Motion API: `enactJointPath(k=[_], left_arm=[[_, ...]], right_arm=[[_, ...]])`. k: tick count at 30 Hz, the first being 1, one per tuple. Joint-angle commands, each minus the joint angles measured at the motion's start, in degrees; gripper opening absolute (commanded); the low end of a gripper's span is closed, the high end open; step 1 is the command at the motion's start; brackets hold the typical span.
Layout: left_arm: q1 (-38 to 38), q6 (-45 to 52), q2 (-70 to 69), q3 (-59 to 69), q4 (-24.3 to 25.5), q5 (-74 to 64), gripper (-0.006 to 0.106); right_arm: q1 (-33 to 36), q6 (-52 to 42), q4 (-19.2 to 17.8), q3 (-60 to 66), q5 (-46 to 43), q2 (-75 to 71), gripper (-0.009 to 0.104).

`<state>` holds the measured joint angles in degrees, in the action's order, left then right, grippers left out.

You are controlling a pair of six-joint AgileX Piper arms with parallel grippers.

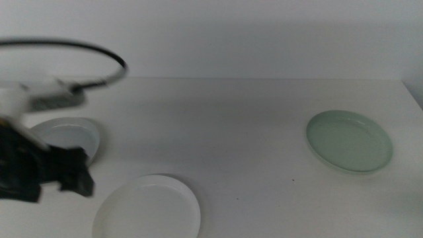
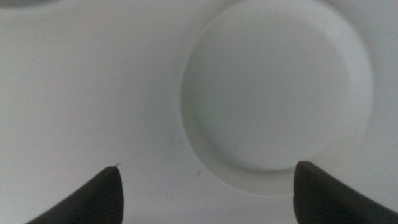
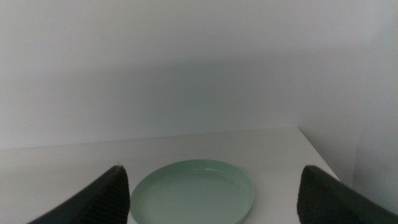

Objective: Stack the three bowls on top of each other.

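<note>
The white bowl sits at the table's front, left of centre. The pale grey-blue bowl lies behind it at the left, partly hidden by my left arm. The mint green bowl lies far right. My left gripper hovers over the table left of the white bowl, between it and the grey-blue one. In the left wrist view the left gripper is open and empty, with the white bowl beyond its jaws. My right gripper is open and empty, facing the green bowl; it is outside the middle view.
The white table ends at a pale wall behind. The table's right edge runs just past the green bowl. A dark cable loops above the left arm.
</note>
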<state>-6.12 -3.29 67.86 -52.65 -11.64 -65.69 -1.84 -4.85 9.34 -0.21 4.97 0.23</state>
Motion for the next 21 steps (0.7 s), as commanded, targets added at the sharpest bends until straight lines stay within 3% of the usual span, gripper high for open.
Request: enactJointPath(k=[1, 11, 21], left_arm=[[-2.88, -2.37, 2.48, 2.46, 1.27, 4.35, 0.094], [-4.73, -5.35, 7.07, 14.45, 0.27, 23.72, 0.094], [-4.81, -5.52, 17.43, 16.05, -1.56, 30.35, 0.094]], right_arm=[[-0.45, -0.10, -0.01, 0.21, -0.45, -0.23, 0.093], [-0.45, -0.10, -0.01, 0.21, -0.45, -0.23, 0.093], [-0.45, -0.10, -0.01, 0.21, -0.45, -0.23, 0.093]])
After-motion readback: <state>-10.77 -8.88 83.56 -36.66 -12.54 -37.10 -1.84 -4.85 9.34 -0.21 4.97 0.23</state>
